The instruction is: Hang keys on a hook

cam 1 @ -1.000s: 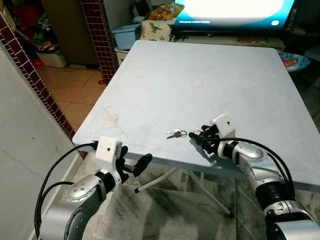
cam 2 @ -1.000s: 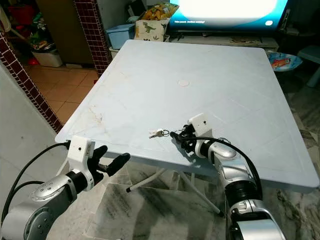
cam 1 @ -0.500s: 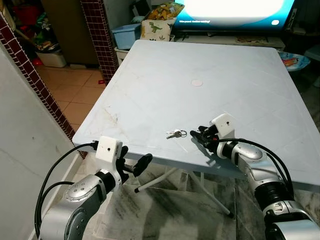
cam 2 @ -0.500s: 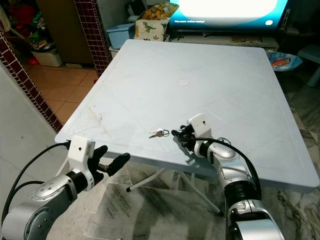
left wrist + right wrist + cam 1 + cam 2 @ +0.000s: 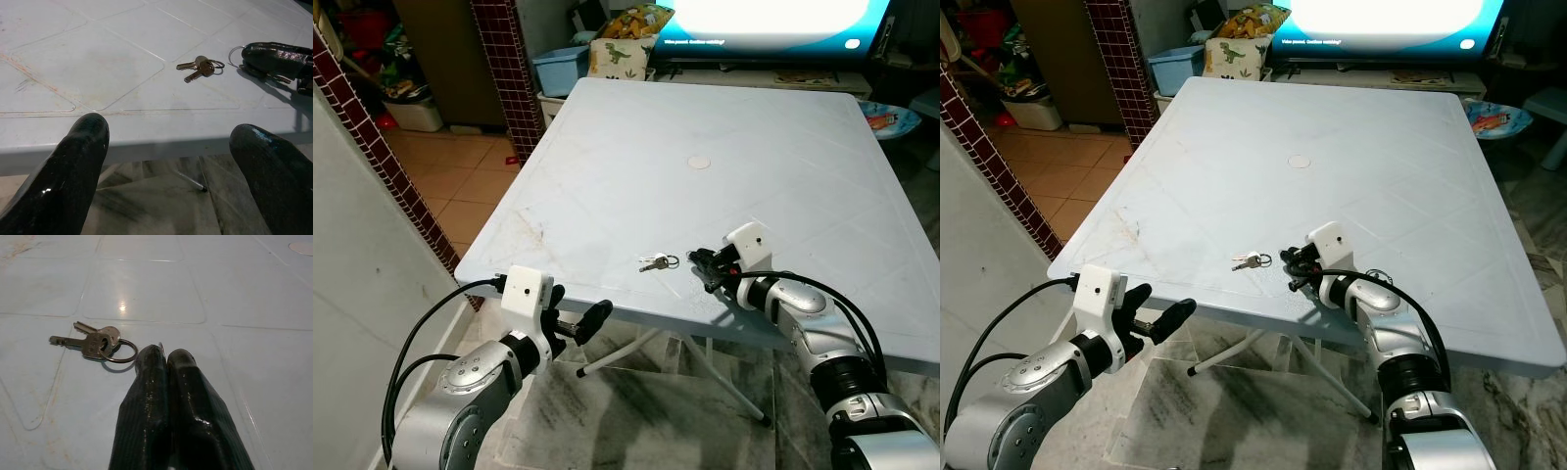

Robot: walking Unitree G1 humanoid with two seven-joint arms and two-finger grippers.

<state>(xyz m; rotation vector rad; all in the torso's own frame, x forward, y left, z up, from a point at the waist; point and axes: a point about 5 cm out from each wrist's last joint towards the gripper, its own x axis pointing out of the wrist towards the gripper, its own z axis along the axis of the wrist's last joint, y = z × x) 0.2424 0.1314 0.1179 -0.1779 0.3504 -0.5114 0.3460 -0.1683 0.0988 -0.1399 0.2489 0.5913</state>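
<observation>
Right gripper closed just beside the key ring; keys not yet lifted.

We locate the keys flat on the pale table, near its front edge, their ring turned toward the right gripper. In the right wrist view the right gripper's fingers are pressed together, and a thin bit of wire, part of a second ring, shows at their tips; it is gripped. Over the last second the right gripper has stayed nearly in place, and the keys have kept their place on the table. We judge that the right gripper already holds a second ring with a key, but hanging remains ahead. The left gripper hovers near the table edge, fingers spread wide and holding nothing.
</observation>
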